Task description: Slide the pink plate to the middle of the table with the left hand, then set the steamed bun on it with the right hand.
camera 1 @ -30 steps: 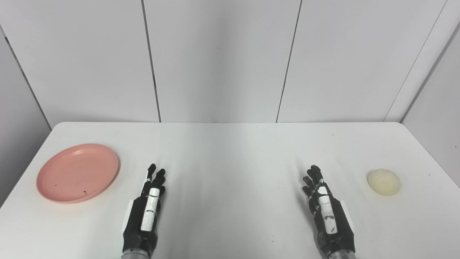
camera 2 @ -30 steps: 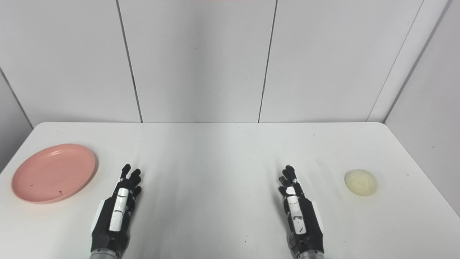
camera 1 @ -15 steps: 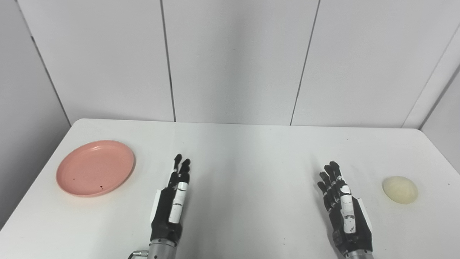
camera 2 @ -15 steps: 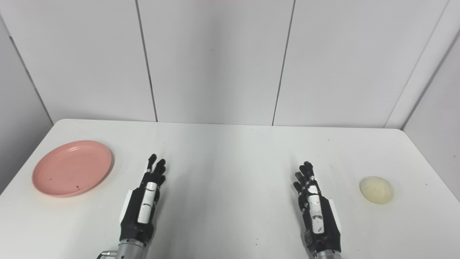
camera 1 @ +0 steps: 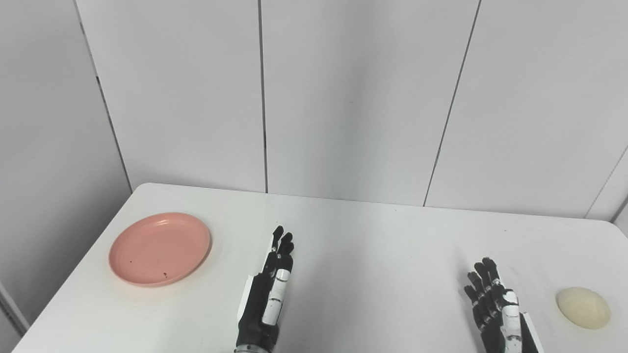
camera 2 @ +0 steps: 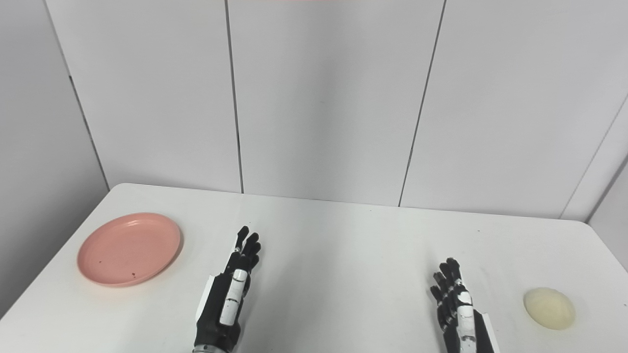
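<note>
Camera has panned left, nothing else moved: plate (camera 1: pixel 160 248) and bun (camera 1: pixel 583 307) untouched, left hand (camera 1: pixel 268 294) and right hand (camera 1: pixel 496 309) both empty, fingers extended.

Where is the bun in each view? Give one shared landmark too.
Left eye view: the bun lies at the lower right, on the table beside the right hand.
Right eye view: the bun lies at the lower right, a little further from the edge.
Shared landmark: the pink plate at the table's left.
</note>
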Robot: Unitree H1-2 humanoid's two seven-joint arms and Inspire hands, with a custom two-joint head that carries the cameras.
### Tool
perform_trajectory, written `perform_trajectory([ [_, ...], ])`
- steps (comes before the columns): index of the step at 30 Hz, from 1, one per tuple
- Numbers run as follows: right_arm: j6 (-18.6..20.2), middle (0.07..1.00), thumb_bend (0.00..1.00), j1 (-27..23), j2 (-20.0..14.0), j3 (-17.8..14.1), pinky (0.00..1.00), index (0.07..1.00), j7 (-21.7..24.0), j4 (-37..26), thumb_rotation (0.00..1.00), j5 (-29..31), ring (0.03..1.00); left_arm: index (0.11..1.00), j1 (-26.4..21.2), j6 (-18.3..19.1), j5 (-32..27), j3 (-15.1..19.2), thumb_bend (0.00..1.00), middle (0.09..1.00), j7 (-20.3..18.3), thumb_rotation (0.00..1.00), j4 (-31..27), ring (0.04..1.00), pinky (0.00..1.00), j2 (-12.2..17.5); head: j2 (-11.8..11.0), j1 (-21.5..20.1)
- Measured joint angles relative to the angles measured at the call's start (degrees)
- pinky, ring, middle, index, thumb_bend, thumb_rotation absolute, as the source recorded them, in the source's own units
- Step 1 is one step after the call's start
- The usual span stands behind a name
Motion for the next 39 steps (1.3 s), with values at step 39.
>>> perform_trajectory([
  [39, 1.07, 1.0, 0.78, 1.17, -0.25, 0.01, 1.0, 1.0, -0.19, -2.34, 0.96, 0.07, 1.0, 1.0, 0.81, 2.73, 0.01, -0.15, 0.64, 0.982, -0.08, 0.9, -2.3, 0.997, 1.0, 0.04, 8.96, 0.88],
])
